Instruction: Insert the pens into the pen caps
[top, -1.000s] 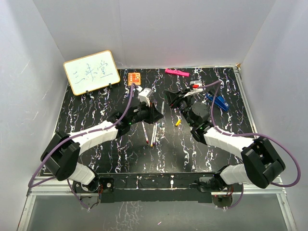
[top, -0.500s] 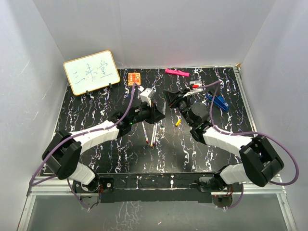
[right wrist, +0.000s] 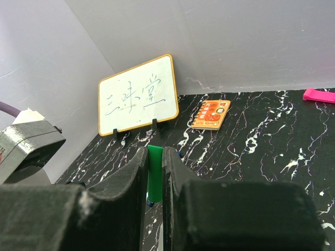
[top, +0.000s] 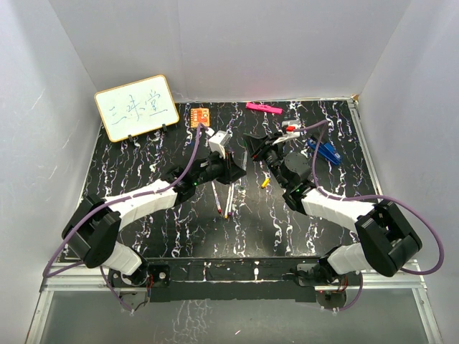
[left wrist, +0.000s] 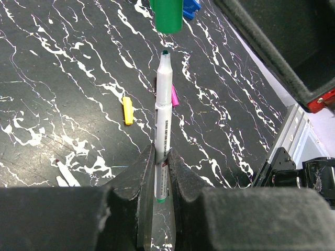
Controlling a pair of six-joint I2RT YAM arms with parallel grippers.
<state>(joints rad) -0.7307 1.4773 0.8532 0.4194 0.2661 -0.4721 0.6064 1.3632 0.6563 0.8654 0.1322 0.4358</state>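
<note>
Both arms had drawn slightly closer together. The left hand (left wrist: 161, 162) gripped a pen (left wrist: 164, 99), its tip just short of the green cap (right wrist: 154, 175) pinched in the right hand (right wrist: 155, 157).

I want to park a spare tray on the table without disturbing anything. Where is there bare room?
Widest bare patch: between the whiteboard and the left arm. A smaller one lies toward the near edge, between that arm and the right arm. Crowded: the centre, with loose pens, a yellow cap, and the left tool and right tool meeting.
</note>
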